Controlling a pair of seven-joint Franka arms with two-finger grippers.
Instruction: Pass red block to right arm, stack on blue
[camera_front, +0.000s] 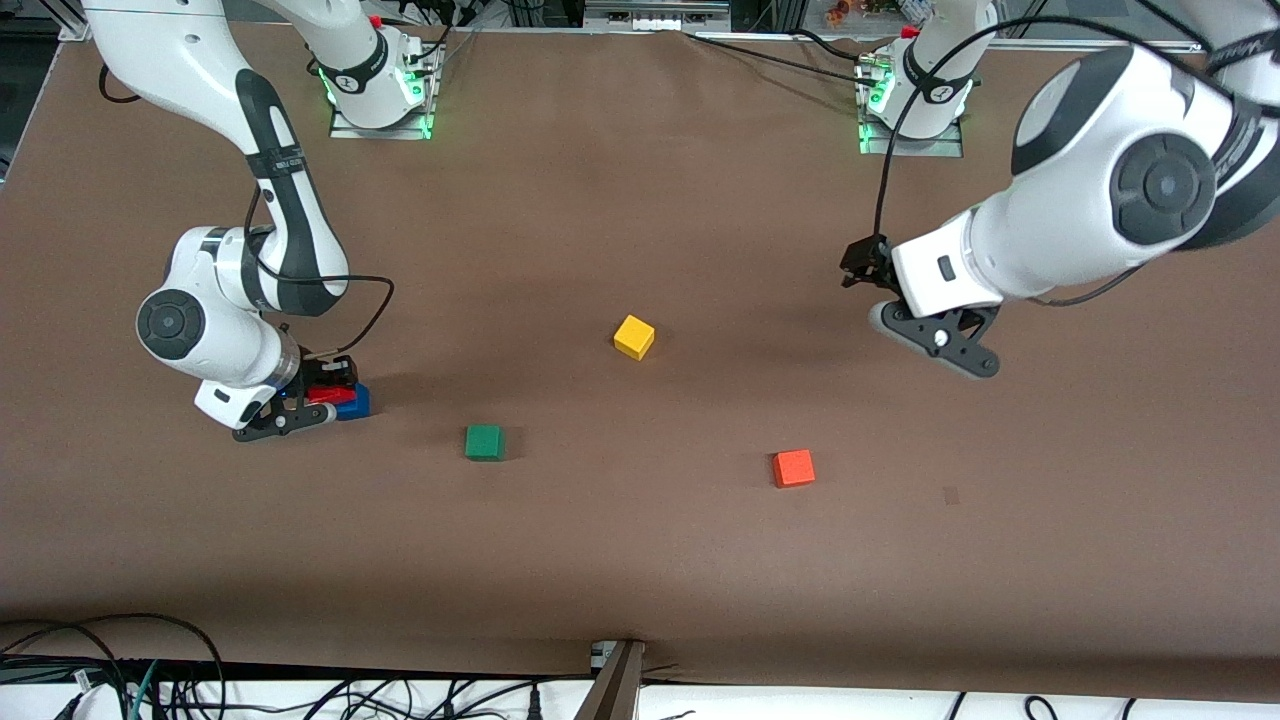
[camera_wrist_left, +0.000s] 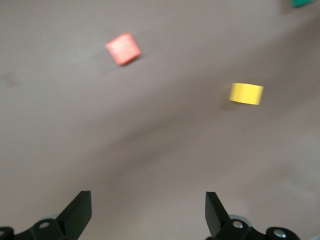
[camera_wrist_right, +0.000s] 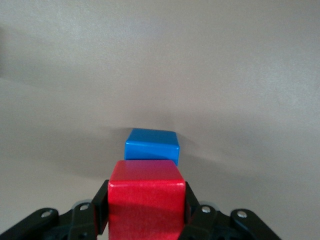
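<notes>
Right hand (camera_wrist_right: 145, 215) low, clamping red block (camera_wrist_right: 146, 200).

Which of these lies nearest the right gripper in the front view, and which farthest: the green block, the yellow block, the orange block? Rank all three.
Measured from the right gripper, whose jaws are shut on the red block over the blue block:
1. Green block, beside it, slightly nearer the camera.
2. Yellow block, mid-table.
3. Orange block, toward the left arm's end.

White arms (camera_front: 1040, 240), black joint bands, black jaws, trailing black cables (camera_front: 370, 300)
</notes>
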